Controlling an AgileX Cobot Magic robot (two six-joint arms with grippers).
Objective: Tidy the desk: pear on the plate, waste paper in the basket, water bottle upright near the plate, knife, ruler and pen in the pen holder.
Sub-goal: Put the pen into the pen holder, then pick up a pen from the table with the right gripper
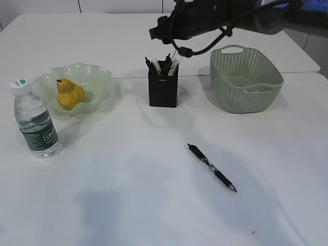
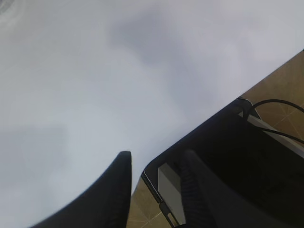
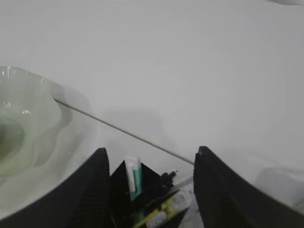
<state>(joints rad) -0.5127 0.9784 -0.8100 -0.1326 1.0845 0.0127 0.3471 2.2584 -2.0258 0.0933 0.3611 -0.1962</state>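
Note:
The yellow pear [image 1: 69, 94] lies on the green glass plate [image 1: 97, 77], whose rim [image 3: 28, 109] also shows in the right wrist view. The water bottle [image 1: 35, 119] stands upright in front of the plate. My right arm [image 1: 205, 18] hangs over the black pen holder [image 1: 163, 91]. My right gripper [image 3: 151, 151] is open right above the holder and grips nothing. Below it stand a white-green knife [image 3: 133, 175], a clear ruler [image 3: 183, 199] and dark pens [image 3: 167, 178]. One black pen [image 1: 211, 167] lies loose on the table. My left gripper [image 2: 156, 154] is open and empty.
A green basket [image 1: 246, 77] stands right of the holder with a pale scrap of paper [image 1: 252, 90] at its bottom. A seam [image 3: 128, 133] joins two white tables behind the holder. The left gripper hangs past the table's edge, over brown floor [image 2: 280, 80].

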